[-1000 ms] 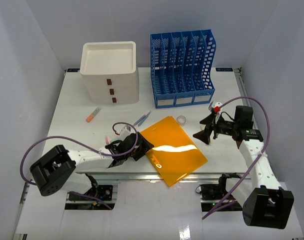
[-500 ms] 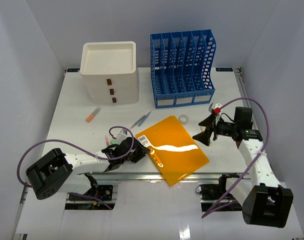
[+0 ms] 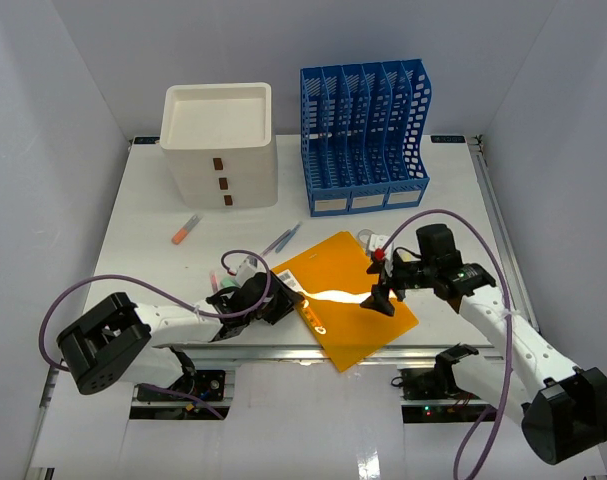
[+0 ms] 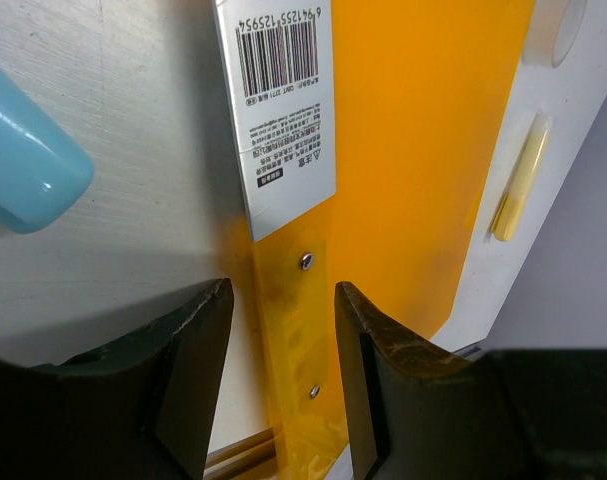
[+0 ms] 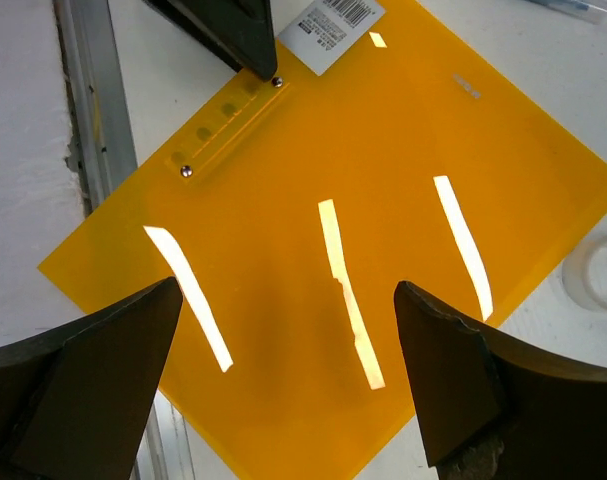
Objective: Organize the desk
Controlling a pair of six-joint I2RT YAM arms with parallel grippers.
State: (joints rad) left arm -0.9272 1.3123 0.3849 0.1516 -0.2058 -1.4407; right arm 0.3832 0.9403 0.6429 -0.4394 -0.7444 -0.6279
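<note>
The white desk [image 3: 143, 250] carries an orange plastic folder [image 3: 348, 300] lying flat at its front edge, partly over the silver rail [image 3: 283, 352]. My left gripper [image 3: 276, 303] is open at the folder's left corner. In the left wrist view its fingertips [image 4: 281, 340] stand either side of the folder's riveted spine strip [image 4: 288, 300], below a barcode label [image 4: 281, 100]. My right gripper [image 3: 376, 286] is open wide and hovers over the folder's middle, which fills the right wrist view [image 5: 363, 180] beneath the gripper [image 5: 283, 320].
A white three-drawer box [image 3: 220, 145] and a blue file rack [image 3: 363, 135] stand at the back. An orange marker [image 3: 186, 230], pens [image 3: 283, 238], a tape roll [image 3: 364, 238] and small markers [image 3: 218, 280] lie loose. A teal cap [image 4: 28, 160] lies beside the left gripper.
My right arm swung left from the desk's right side to above the folder. My left gripper drew back slightly, uncovering the barcode label at the folder's left corner.
</note>
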